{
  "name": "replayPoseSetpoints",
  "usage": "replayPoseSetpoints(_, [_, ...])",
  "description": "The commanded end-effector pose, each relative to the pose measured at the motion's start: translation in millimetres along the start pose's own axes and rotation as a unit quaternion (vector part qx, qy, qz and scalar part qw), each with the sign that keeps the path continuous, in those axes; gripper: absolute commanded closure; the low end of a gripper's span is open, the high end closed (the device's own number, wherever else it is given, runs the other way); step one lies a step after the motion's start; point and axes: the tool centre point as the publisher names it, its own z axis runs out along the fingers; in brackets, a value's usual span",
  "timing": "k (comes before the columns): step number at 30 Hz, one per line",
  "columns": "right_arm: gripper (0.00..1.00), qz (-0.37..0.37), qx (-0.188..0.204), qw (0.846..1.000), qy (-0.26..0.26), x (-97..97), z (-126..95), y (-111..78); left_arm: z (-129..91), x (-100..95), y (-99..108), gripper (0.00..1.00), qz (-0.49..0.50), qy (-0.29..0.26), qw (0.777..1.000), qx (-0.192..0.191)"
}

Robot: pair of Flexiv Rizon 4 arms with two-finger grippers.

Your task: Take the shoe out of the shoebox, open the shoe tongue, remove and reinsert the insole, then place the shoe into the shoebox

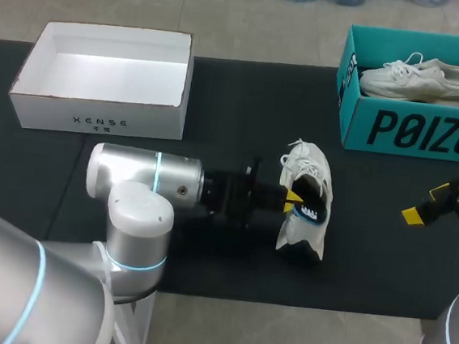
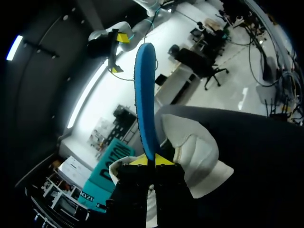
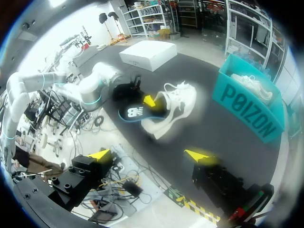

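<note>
A white shoe (image 1: pixel 308 188) lies on the black mat (image 1: pixel 236 99) near the middle, also seen as the white shoe (image 3: pixel 173 107) ahead of my right gripper. My left gripper (image 1: pixel 293 199) is shut on the blue insole (image 1: pixel 313 212), which sticks out of the shoe's opening. In the left wrist view the insole (image 2: pixel 145 90) stands edge-on between the yellow tips of the left gripper (image 2: pixel 152 160), with the shoe (image 2: pixel 192 156) just beyond. My right gripper (image 1: pixel 425 205) hangs open and empty to the right of the shoe; the right gripper (image 3: pixel 149 155) shows both tips wide apart.
A teal shoebox (image 1: pixel 396 127) at the back right holds a second white shoe (image 1: pixel 421 78). An open white box (image 1: pixel 97 114) stands at the back left. The left arm's forearm (image 1: pixel 148 176) lies across the mat's front left.
</note>
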Motion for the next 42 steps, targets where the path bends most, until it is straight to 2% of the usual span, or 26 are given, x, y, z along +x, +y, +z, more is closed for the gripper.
replayPoseSetpoints(1, [0.00,0.000,-0.001,1.000,-0.002,1.1,0,-2.2,13,-0.9,11,1.00,0.001,-0.008,1.000,-0.008])
replayPoseSetpoints(7, [0.00,0.000,-0.001,1.000,-0.002,1.1,0,-2.2,9,-9.8,0,1.00,0.011,-0.008,1.000,-0.016])
replayPoseSetpoints(10, [0.00,0.000,-0.001,1.000,-0.002,1.1,0,-2.2,3,-10.2,-8,0.83,0.013,-0.006,1.000,-0.018])
replayPoseSetpoints(11, [0.00,0.000,-0.001,1.000,-0.002,1.1,0,-2.2,1,-10.3,-10,0.75,0.013,-0.005,1.000,-0.018])
replayPoseSetpoints(14, [0.00,0.000,-0.001,1.000,-0.002,1.1,0,-2.2,-5,-9.5,-16,0.71,0.014,-0.004,1.000,-0.020])
replayPoseSetpoints(15, [0.00,0.000,-0.001,1.000,-0.002,1.1,0,-2.2,-6,-8.6,-18,0.67,0.014,-0.003,1.000,-0.020])
replayPoseSetpoints(16, [0.00,0.000,-0.001,1.000,-0.002,1.1,0,-2.2,-8,-7.7,-21,0.58,0.014,-0.002,1.000,-0.019])
replayPoseSetpoints(17, [0.00,0.000,-0.001,1.000,-0.002,1.1,0,-2.2,-9,-6.8,-23,0.56,0.014,-0.002,1.000,-0.018])
replayPoseSetpoints(19, [0.00,0.000,-0.001,1.000,-0.002,1.1,0,-2.2,-11,-5.3,-25,0.60,0.014,-0.001,1.000,-0.017])
replayPoseSetpoints(21, [0.00,0.000,-0.001,1.000,-0.002,1.1,0,-2.2,-14,-4.8,-27,0.75,0.015,-0.001,1.000,-0.016])
replayPoseSetpoints(27, [0.00,0.000,-0.001,1.000,-0.002,1.1,0,-2.2,-15,-5.6,-31,0.82,0.018,0.000,1.000,-0.008])
replayPoseSetpoints(32, [0.00,0.000,-0.001,1.000,-0.002,1.1,0,-2.2,-4,-3.3,-28,0.79,0.014,0.013,1.000,0.002])
replayPoseSetpoints(37, [0.00,0.000,-0.001,1.000,-0.002,1.1,0,-2.2,8,-10.6,-26,0.73,0.015,0.027,0.999,0.009])
replayPoseSetpoints(41, [0.00,0.000,-0.001,1.000,-0.002,1.1,0,-2.2,14,-17.5,-25,0.72,0.019,0.040,0.999,0.009])
replayPoseSetpoints(42, [0.00,0.000,-0.001,1.000,-0.002,1.1,0,-2.2,14,-18.7,-25,0.76,0.021,0.042,0.999,0.009])
